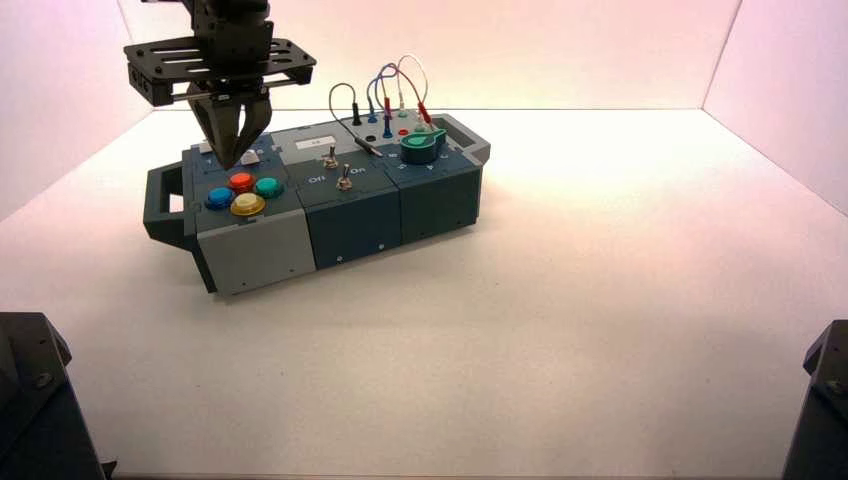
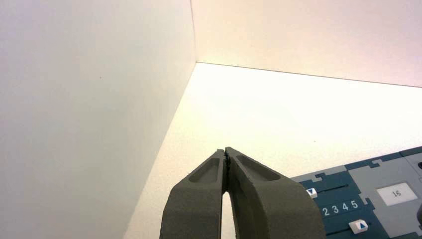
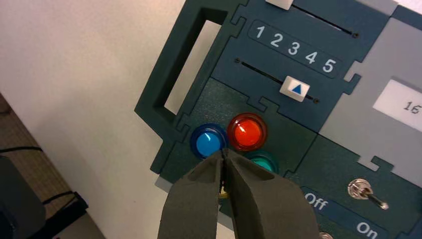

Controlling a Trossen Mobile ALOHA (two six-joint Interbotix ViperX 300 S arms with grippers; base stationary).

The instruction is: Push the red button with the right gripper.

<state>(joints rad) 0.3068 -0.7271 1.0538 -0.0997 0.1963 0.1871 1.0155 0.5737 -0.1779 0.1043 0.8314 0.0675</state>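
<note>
Lining up: right claw [image 3: 224, 151] pinched closed, above the button cluster. Next I centre over red button [image 3: 248, 133], press straight down. Left arm [image 1: 32, 400] parked near-left.

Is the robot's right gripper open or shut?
Shut: in its wrist view, the right gripper's two fingertips meet in a point above the buttons.

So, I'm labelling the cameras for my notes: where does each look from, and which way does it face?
High view: above and behind the arms, facing down at the box; the right tool hangs over its left end.
Left wrist view: on the left arm, facing the far walls' corner; the left tool shows, idle, shut.
Right wrist view: on the right arm, looking down on the red button; its own shut tool shows.
Both wrist views share the "16" display.
</note>
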